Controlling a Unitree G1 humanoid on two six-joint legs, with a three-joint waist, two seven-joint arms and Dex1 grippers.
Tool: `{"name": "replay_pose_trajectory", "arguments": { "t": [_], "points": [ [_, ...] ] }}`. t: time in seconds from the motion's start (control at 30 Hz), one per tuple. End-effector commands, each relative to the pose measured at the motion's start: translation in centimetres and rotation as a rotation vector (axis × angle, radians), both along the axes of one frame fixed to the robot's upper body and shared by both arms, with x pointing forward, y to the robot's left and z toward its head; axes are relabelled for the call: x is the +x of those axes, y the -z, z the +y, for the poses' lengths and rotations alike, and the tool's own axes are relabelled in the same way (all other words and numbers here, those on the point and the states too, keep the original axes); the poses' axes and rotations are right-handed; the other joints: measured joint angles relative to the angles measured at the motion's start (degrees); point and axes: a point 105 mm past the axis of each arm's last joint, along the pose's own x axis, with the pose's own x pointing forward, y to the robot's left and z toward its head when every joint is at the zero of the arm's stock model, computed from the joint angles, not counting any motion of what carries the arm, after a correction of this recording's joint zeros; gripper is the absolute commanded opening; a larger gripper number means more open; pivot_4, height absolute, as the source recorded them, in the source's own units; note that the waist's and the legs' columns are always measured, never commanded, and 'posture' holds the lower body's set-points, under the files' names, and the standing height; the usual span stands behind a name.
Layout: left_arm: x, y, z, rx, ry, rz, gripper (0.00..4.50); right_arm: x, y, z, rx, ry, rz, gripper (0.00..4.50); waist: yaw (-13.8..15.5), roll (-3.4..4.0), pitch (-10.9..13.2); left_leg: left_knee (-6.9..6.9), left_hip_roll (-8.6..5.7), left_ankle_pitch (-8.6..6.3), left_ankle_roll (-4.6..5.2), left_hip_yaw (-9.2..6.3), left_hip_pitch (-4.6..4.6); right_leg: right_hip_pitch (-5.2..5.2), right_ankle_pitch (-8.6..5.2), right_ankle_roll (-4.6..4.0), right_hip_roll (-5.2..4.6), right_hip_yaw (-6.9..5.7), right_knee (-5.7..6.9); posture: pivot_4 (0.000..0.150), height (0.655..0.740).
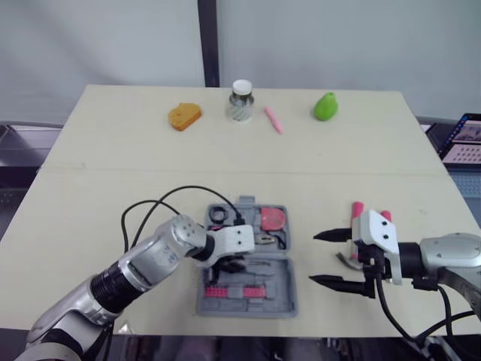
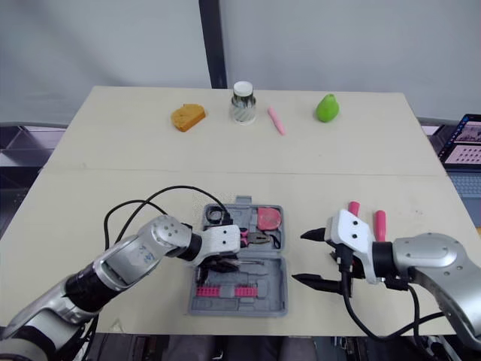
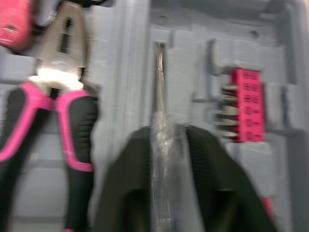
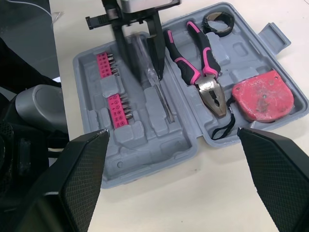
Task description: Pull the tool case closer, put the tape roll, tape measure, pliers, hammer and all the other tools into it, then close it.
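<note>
The left jaws cover the middle of the tool case (image 1: pixel 279 289), and the clear handle of the screwdriver (image 4: pixel 159 94) is mostly hidden between them. From the left wrist all is blurred: the pliers (image 3: pixel 58 72) lose their handle ends at the picture's edge, the tape measure (image 3: pixel 14 24) is a cut-off pink corner, and markings on the bit holder (image 3: pixel 246 106) are unreadable. Right of the case, two pink handles (image 2: pixel 380 224) run behind the right jaws; one is a hammer's, the other's tool cannot be told. A laptop (image 1: pixel 464 139) is cut off at the far right.
</note>
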Motion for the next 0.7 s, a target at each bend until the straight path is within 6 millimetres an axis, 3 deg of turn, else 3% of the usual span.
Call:
{"name": "replay_pose_trajectory", "arguments": {
  "t": [0.03,0.27,0.57,0.7],
  "points": [
    [-0.4,-1.5,-0.5,-0.053,0.004,0.002,1.89,-0.2,-0.9,0.5,0.016,-0.022,-0.034,4.5,0.0,0.0,0.0,0.01,0.0,0.0,0.0,0.0,0.0,0.0,0.0,0.0,0.0,0.0,0.0,0.15,0.74],
    [-0.8,-3.6,-0.7,-0.097,-0.009,0.016,1.89,0.0,-1.0,0.6,0.022,-0.024,-0.042,4.5,-0.1,0.0,0.0,0.01,0.0,-0.01,0.0,-0.02,-0.03,-0.01,0.0,0.0,0.0,0.0,0.0,0.15,0.74],
    [3.1,-5.0,2.4,-0.15,-0.122,-0.084,1.89,1.5,-2.1,0.3,0.014,-0.013,-0.109,4.5,-0.2,0.0,0.0,0.0,0.0,-0.01,0.0,-0.02,-0.03,-0.03,0.0,0.0,0.01,0.0,0.0,0.15,0.74],
    [3.5,-5.1,2.7,-0.22,-0.063,-0.081,1.89,2.0,-2.5,0.2,0.017,-0.01,-0.127,4.5,-0.1,0.0,0.0,0.02,0.0,-0.02,0.0,-0.01,-0.06,-0.04,0.0,0.0,0.0,-0.01,-0.02,0.15,0.74]
  ]
}}
